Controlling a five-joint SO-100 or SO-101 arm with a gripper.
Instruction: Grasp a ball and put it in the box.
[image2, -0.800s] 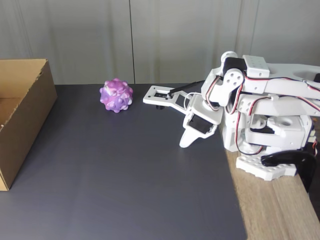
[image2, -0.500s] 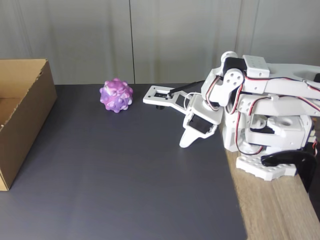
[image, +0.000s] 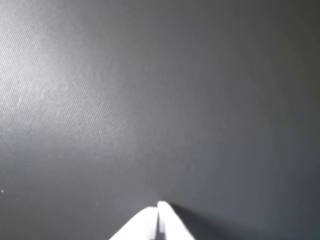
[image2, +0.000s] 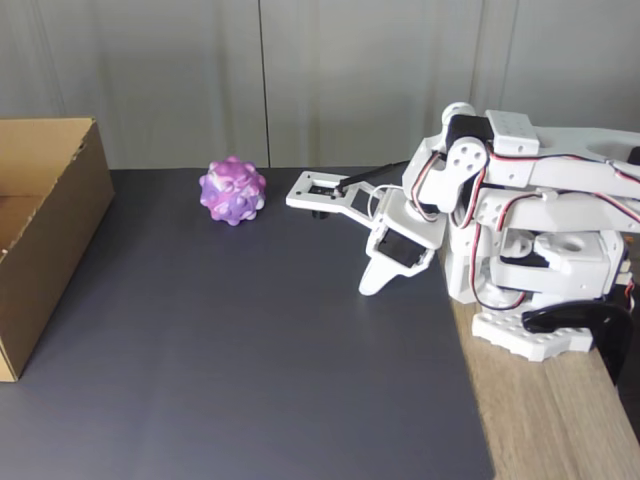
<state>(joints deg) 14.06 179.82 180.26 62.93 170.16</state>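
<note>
A bumpy purple, pink and white ball (image2: 232, 190) rests on the dark mat near its far edge. The brown cardboard box (image2: 60, 215) stands open-topped at the left edge of the fixed view. My white arm sits folded at the right, and its gripper (image2: 369, 287) is held nearly level just above the mat, well to the right of the ball and nearer the front. In the wrist view the gripper (image: 158, 209) shows as two white tips pressed together, shut with nothing between them, just above bare mat.
The dark mat (image2: 250, 350) covers most of the table. A strip of wooden tabletop (image2: 540, 420) runs along the right, where the arm's base (image2: 540, 300) is clamped. A grey wall stands behind.
</note>
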